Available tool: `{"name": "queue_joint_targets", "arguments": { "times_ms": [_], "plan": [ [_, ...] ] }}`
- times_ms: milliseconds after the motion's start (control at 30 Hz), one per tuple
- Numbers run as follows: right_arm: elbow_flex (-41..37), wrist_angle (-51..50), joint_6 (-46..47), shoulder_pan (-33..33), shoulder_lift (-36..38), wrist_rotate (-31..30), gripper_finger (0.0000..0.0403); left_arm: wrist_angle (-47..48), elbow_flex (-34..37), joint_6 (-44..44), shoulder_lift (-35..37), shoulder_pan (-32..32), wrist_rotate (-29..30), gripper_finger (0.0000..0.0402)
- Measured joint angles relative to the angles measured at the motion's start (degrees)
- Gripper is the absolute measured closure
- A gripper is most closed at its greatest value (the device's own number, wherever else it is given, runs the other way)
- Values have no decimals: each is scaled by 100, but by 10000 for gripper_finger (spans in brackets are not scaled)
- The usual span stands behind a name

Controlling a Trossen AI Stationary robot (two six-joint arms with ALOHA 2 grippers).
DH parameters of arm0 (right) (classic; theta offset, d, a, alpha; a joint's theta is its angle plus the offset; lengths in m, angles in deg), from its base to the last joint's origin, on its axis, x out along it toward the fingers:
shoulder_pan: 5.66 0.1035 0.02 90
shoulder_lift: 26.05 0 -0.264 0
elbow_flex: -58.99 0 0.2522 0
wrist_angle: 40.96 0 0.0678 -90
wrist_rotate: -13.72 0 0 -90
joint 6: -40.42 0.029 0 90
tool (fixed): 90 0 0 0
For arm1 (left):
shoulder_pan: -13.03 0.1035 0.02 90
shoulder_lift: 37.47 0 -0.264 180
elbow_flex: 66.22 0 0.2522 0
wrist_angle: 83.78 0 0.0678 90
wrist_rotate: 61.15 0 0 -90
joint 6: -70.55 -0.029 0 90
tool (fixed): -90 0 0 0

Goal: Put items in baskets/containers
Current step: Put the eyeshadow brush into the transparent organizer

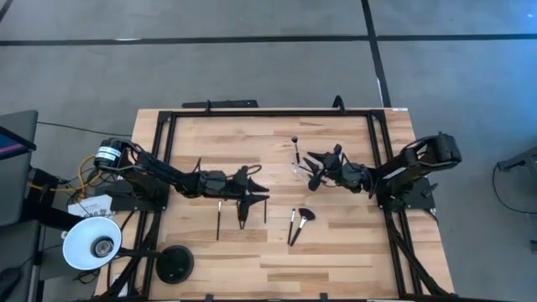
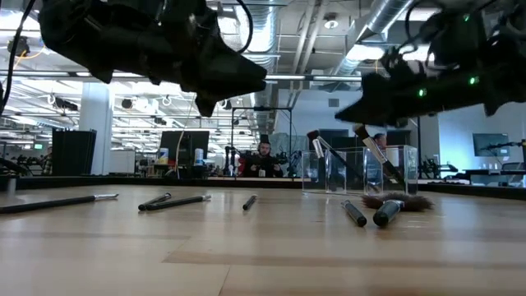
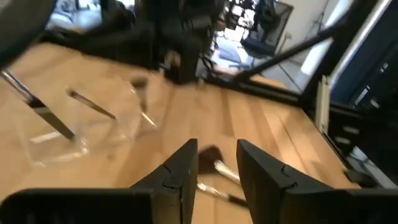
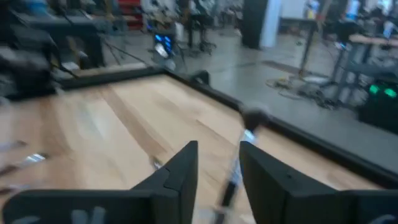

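The clear cup (image 1: 299, 171) stands right of the table's middle, and three brushes lean in it (image 2: 329, 158) (image 2: 376, 160). One of them shows its round head (image 1: 295, 140) beyond the rim. My right gripper (image 1: 310, 167) hovers open just right of the cup; in its wrist view (image 4: 217, 171) that brush (image 4: 239, 155) shows past the gap. My left gripper (image 1: 261, 190) hangs open over the middle of the table (image 3: 217, 168), pointing toward the cup (image 3: 81, 127). Several brushes lie flat nearer me: four dark ones (image 1: 219, 220) (image 1: 243, 214) (image 1: 266, 210), one slim one (image 1: 292, 227) and the fan-headed one (image 1: 304, 218).
A black frame rail (image 1: 268, 112) runs around the tabletop. A white round lamp shade (image 1: 91, 243) and a black round base (image 1: 174, 264) sit at the near left corner. Bare wood lies along the near edge and between the two arms. People sit in the room behind (image 2: 263, 156).
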Motion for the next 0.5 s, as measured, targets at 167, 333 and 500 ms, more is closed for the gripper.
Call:
{"name": "queue_joint_targets", "arguments": {
  "times_ms": [167, 333, 500],
  "plan": [
    [237, 1, -299, 601, 465, -5, 232, 38, 148, 127, 50, -353, 388, 293],
    [428, -119, -498, 1394, 868, -132, 194, 1123, 461, 728, 647, -727, 1556, 293],
    [461, -155, -424, 2119, 924, -472, 187, 3124, 805, 2406, 1457, -1440, 2776, 293]
  ]
}}
